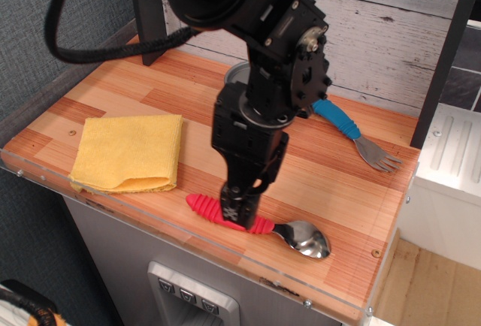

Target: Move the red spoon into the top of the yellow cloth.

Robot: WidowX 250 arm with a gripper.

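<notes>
The red spoon [204,206] lies flat near the front edge of the table, with its red ribbed handle to the left and its metal bowl [304,238] to the right. My gripper [239,207] has come down onto the middle of the handle. Its near finger [240,200] covers the handle's front side, and the far finger is hidden behind it, so the gap between the jaws does not show. The spoon still rests on the wood. The yellow cloth [128,151] lies folded at the left, apart from the spoon.
A tin can [235,76] stands behind the arm, mostly hidden. A blue-handled fork [346,126] lies at the back right. A dark post [146,10] stands at the back left. A clear raised lip [225,247] runs along the front edge.
</notes>
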